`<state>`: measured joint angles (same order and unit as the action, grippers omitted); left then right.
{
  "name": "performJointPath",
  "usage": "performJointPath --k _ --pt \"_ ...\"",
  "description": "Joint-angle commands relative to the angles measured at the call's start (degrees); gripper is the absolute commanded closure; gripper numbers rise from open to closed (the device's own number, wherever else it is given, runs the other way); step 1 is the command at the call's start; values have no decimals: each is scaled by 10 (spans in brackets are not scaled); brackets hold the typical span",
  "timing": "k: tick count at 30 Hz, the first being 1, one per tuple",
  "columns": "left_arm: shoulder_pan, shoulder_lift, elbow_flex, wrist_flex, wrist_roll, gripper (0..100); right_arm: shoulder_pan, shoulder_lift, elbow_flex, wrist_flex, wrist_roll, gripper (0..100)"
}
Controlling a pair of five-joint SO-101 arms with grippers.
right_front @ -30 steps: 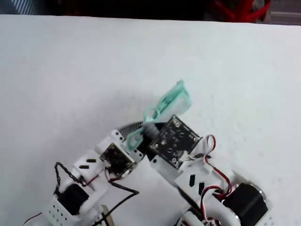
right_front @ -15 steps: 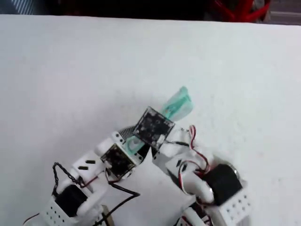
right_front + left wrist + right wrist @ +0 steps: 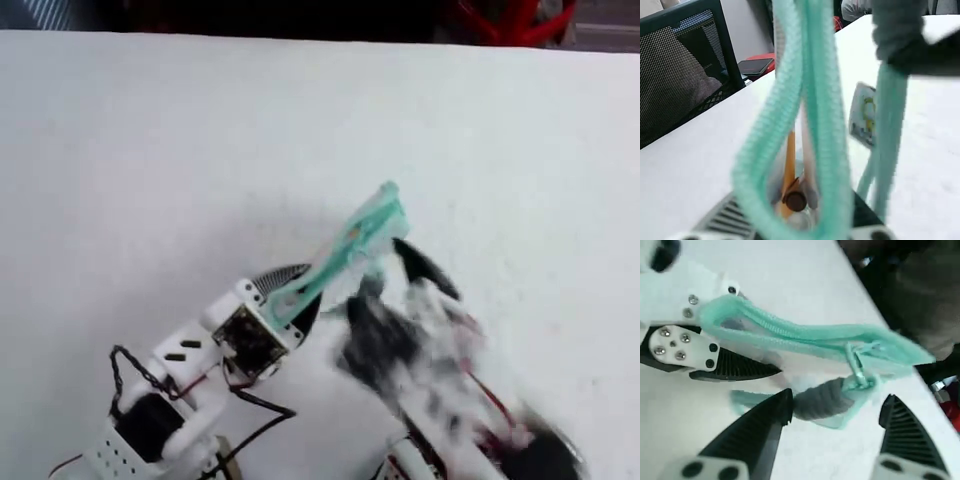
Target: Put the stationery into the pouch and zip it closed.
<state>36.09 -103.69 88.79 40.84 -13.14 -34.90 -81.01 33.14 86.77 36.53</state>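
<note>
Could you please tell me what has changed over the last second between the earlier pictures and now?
The right claw drew back off the pouch toward the near right corner of the table and now stands open beside it. The pouch, half covered from above before, shows along its whole length. The left claw kept its grip on the pouch's near end and did not move; the pouch lies about where it was.

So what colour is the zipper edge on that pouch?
Mint green. The pouch shows its zipper edge best in the right wrist view.
</note>
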Motion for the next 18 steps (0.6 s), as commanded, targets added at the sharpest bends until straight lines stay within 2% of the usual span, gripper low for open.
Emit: performJointPath --k 1,4,9,13,18 --pt "-15 -5 -31 -3 1 977 53 -6 -51 13 47 718" --pt "-15 -5 -31 -2 1 977 95 10 -67 -4 76 718" --pt "-15 -5 -30 3 1 977 126 39 -113 -34 110 718" --pt "-10 -5 -31 18 1 977 154 110 -101 -95 150 718" --pt "-10 -5 -31 23 1 977 170 224 -168 -92 247 718"
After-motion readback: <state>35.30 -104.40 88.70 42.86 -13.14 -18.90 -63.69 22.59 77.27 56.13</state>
